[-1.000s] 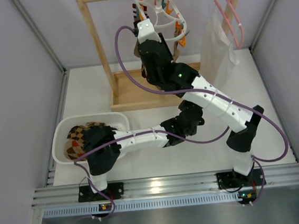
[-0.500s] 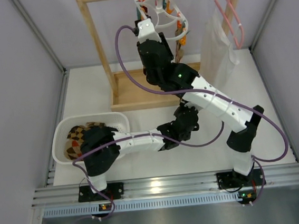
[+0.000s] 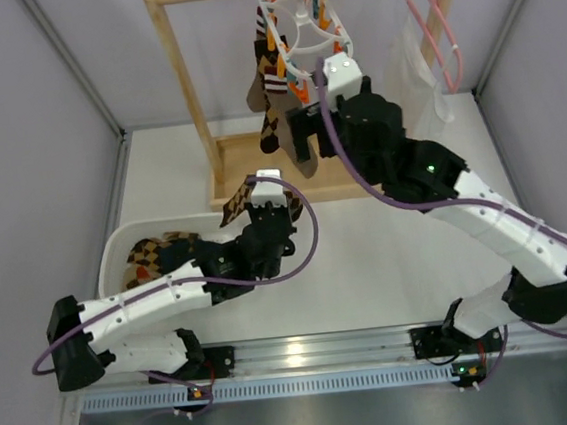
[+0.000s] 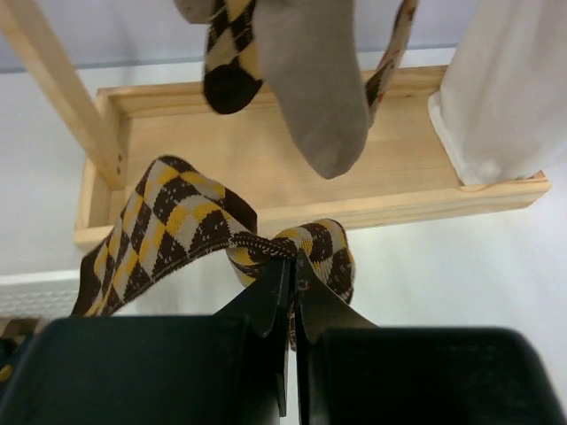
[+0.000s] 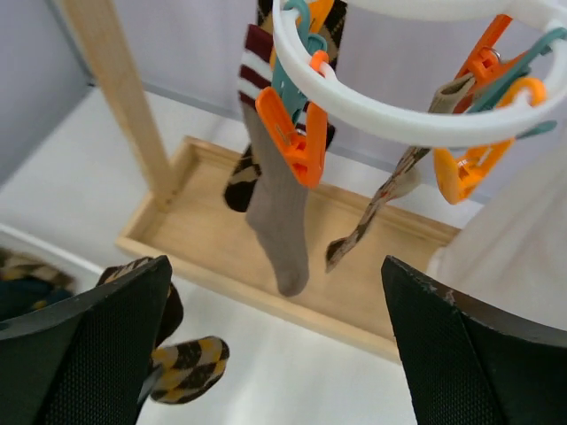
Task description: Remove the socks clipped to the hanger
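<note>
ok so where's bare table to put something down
The white table between the rack base and the near rail is bare, as is the strip left of the base. Under the hanger it is crowded with hanging socks.

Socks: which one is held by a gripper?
The brown-and-yellow argyle sock, pinched by the left gripper; the others hang from the hanger or lie in the basket.

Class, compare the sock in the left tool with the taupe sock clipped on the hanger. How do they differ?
The held sock is free of the hanger, gripped by the shut left tool; the taupe sock hangs from an orange clip. The held sock shows brown-yellow diamonds and lies bunched; the taupe sock's foot is plain, hanging straight.
</note>
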